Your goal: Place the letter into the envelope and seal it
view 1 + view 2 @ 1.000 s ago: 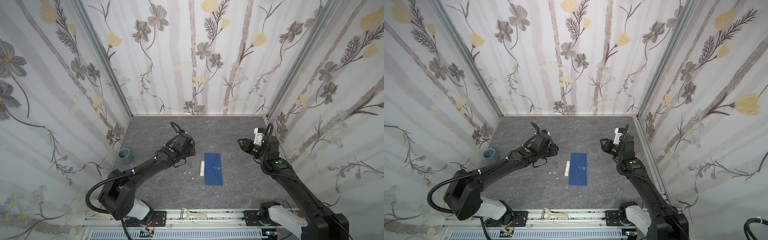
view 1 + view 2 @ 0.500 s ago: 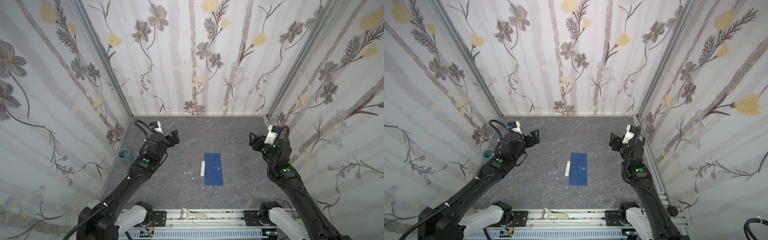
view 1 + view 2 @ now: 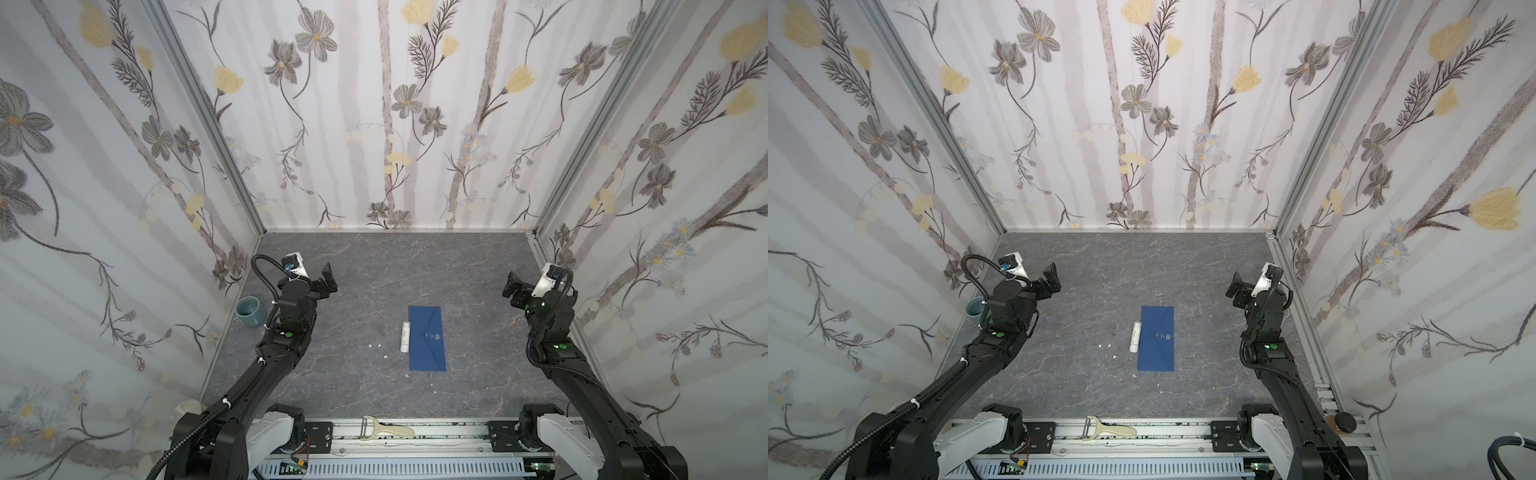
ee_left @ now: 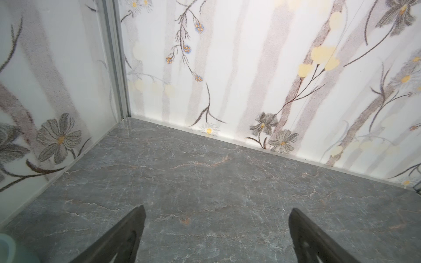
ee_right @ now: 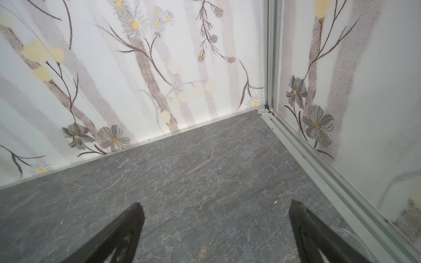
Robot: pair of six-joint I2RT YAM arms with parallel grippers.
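You had the left gripper spread wide with nothing between its fingers, raised beside the worktop's left edge. The right gripper stood just as wide and empty by the right edge. The envelope lay flat near the worktop's middle, flap folded down, well apart from both. A white glue stick lay just beside its left long side, and a teal cup sat at the left edge.

matt navy paper envelope on a smooth, faintly glossy grey marble-look tabletop.
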